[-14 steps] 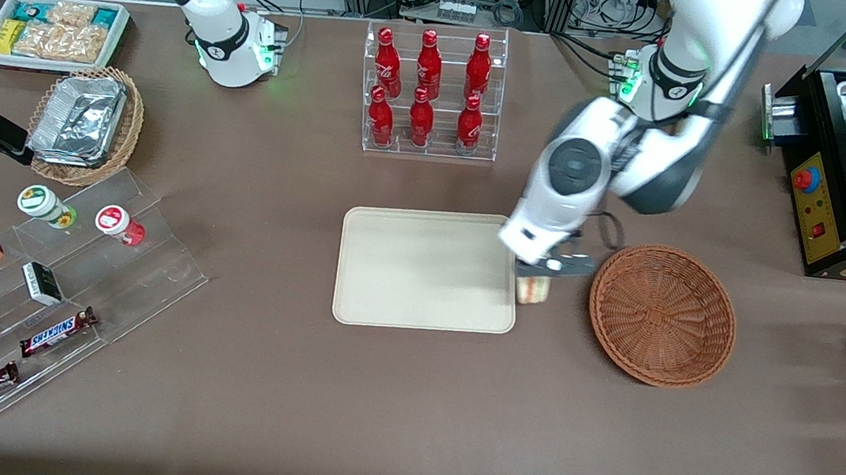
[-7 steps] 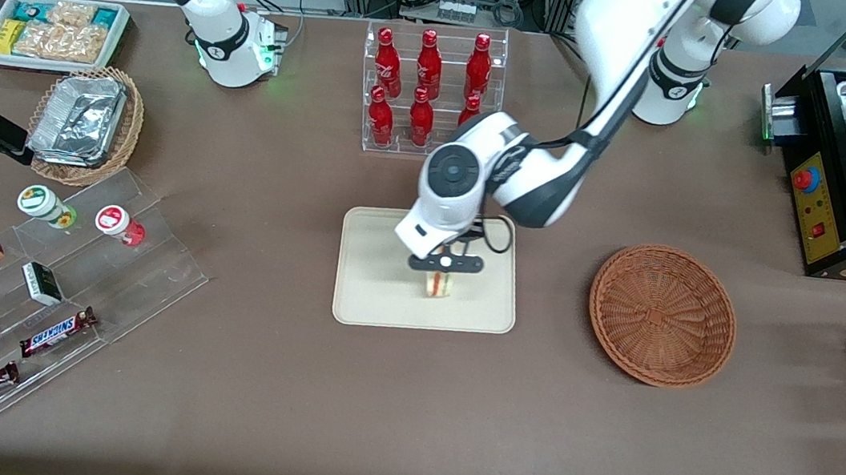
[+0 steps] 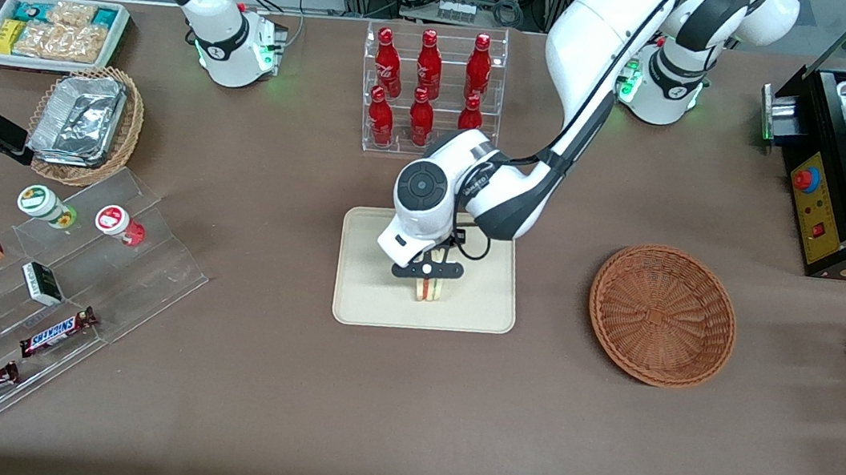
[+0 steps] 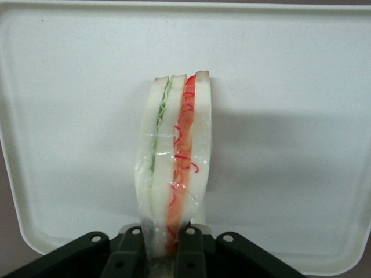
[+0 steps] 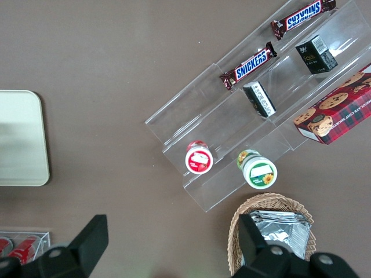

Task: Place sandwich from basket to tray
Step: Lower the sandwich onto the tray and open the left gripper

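Now gripper clamped around sandwich over cream tray on brown table.

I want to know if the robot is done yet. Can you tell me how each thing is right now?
Sandwich: held on edge over the tray, clear wrap on.
Tool: over the tray, shut on the sandwich.
Tray: flat on the table, nothing lying loose on it.
Basket: upright, empty.
Red bottles: standing in their clear rack, caps on.
Two candy bars: lying on the clear stand, wrapped.
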Available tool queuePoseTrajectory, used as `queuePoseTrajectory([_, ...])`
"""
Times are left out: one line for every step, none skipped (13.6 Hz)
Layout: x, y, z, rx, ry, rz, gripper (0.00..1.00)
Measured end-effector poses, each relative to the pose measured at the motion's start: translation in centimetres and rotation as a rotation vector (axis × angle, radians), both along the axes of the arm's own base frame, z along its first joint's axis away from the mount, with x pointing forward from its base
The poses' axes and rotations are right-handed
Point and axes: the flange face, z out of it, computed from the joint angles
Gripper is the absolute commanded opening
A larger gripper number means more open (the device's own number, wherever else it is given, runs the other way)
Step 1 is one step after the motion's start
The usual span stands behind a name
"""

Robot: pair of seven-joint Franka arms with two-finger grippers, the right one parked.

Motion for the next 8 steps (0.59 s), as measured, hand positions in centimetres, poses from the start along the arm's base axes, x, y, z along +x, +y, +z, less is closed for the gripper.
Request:
queuePoseTrajectory([0.0, 0.0, -0.1, 0.002, 0.0, 0.003, 0.0])
queuePoseTrajectory([0.0, 0.0, -0.2, 0.003, 0.0, 0.005, 0.0])
queuePoseTrajectory([0.0, 0.1, -0.3, 0.005, 0.001, 0.009, 0.0])
queuePoseTrajectory([0.1, 0.1, -0.5, 0.01, 0.0, 0.016, 0.0])
queuePoseTrajectory([0.1, 0.2, -0.7, 0.019, -0.003, 0.023, 0.0])
queuePoseTrajectory([0.1, 0.2, -1.0, 0.029, -0.007, 0.031, 0.0])
queuePoseTrajectory([0.1, 0.3, -1.3, 0.036, -0.009, 0.038, 0.0])
queuePoseTrajectory([0.1, 0.3, -1.5, 0.041, -0.009, 0.042, 0.27])
